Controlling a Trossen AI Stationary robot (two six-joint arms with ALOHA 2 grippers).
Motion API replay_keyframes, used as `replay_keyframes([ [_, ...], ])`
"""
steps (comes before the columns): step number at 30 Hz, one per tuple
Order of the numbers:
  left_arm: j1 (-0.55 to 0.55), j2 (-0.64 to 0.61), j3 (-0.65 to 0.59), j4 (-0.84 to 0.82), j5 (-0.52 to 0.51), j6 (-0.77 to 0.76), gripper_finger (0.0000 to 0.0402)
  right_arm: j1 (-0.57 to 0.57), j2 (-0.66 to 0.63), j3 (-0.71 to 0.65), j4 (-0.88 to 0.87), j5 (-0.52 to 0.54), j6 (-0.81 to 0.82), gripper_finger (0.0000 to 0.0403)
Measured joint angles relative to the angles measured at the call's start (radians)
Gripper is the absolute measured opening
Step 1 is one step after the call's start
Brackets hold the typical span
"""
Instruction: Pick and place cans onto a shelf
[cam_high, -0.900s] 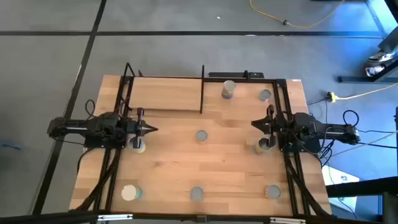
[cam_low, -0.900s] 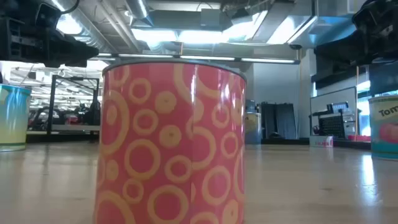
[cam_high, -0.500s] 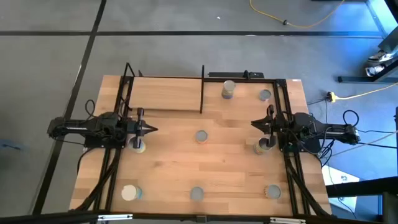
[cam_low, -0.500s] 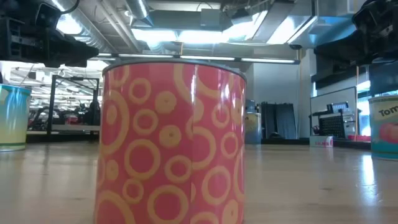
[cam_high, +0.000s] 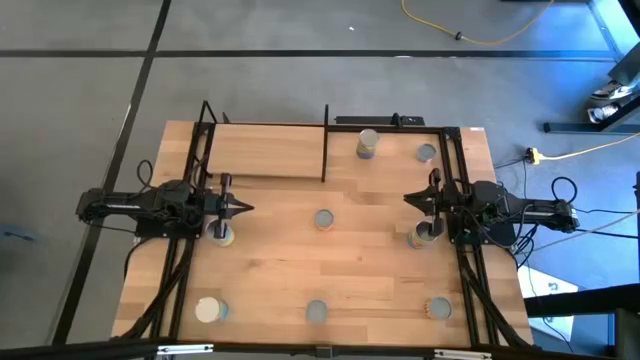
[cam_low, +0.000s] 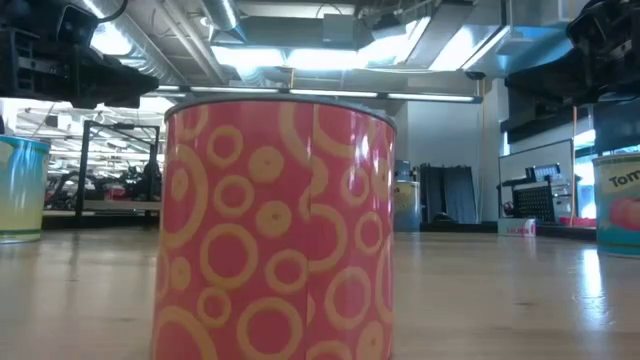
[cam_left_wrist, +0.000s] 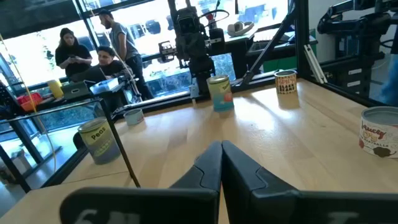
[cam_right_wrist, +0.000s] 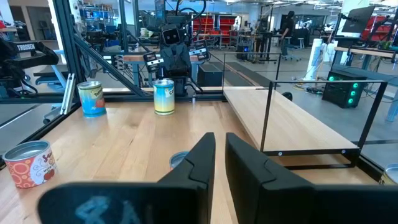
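Observation:
The shelf (cam_high: 265, 150), a light board framed by black rods, stands at the table's far left; it also shows in the right wrist view (cam_right_wrist: 292, 124). Several cans stand upright on the tabletop: two at the far right (cam_high: 367, 143) (cam_high: 426, 153), one in the middle (cam_high: 323, 218), three along the near edge (cam_high: 209, 309) (cam_high: 316, 312) (cam_high: 438, 308). One can (cam_high: 221, 233) stands beside my left gripper (cam_high: 245, 208), which is shut and empty. Another (cam_high: 424, 234) stands beside my right gripper (cam_high: 407, 198), slightly open and empty. Both grippers hover, pointing at the table's middle.
A red can with ring patterns (cam_low: 275, 220) fills the low view, with a blue-yellow can (cam_low: 20, 190) at its left and another can (cam_low: 620, 200) at its right. Black frame rods run along both table sides (cam_high: 190, 260) (cam_high: 470, 270). People (cam_left_wrist: 93, 50) show beyond the table.

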Motion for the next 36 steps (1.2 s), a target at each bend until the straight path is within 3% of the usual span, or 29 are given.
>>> replay_keyframes([
  [32,0.0,0.0,0.0,0.0,0.0,0.0,0.0,0.0,0.0,0.0,0.0,0.0,0.001,0.0042],
  [36,0.0,0.0,0.0,0.0,-0.074,0.04,0.0,0.0,0.0,0.0,0.0,0.0,0.001,0.0042],
])
